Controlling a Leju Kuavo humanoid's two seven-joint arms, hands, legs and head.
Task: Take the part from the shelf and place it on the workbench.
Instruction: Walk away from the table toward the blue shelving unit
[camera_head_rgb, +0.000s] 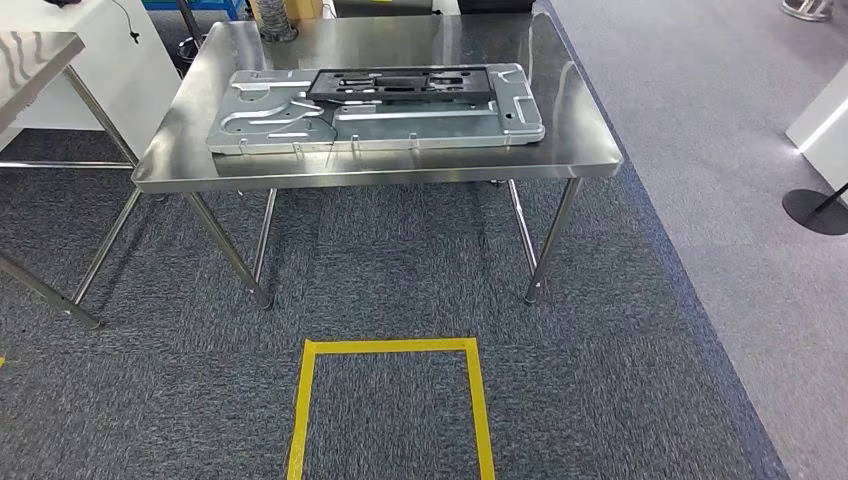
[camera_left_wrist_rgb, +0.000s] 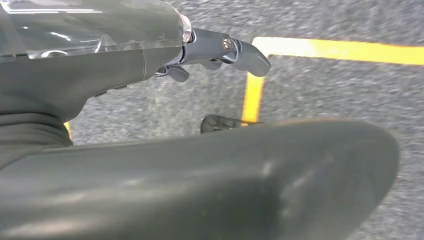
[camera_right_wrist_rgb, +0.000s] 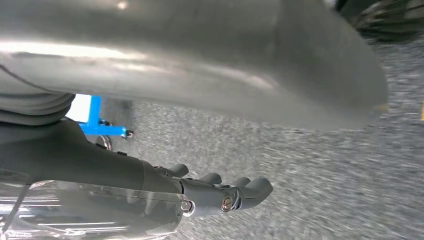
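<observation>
A steel workbench (camera_head_rgb: 400, 172) stands ahead of me on grey carpet. On its top lies a flat silver metal plate (camera_head_rgb: 400, 125) with stamped cut-outs, and a black openwork frame part (camera_head_rgb: 400, 84) rests on the plate's far half. My left hand (camera_left_wrist_rgb: 210, 50) hangs over the carpet beside a yellow tape line, its fingers stretched out and holding nothing. My right hand (camera_right_wrist_rgb: 220, 192) also hangs low above the carpet, its fingers apart and empty. A blurred thick thumb crosses each wrist view.
A yellow tape square (camera_head_rgb: 390, 410) marks the floor in front of the workbench. A second steel table (camera_head_rgb: 30, 60) and a white cabinet (camera_head_rgb: 130, 60) stand at the left. A black stand base (camera_head_rgb: 815, 210) sits at the right. A blue frame (camera_right_wrist_rgb: 97, 125) is near my right hand.
</observation>
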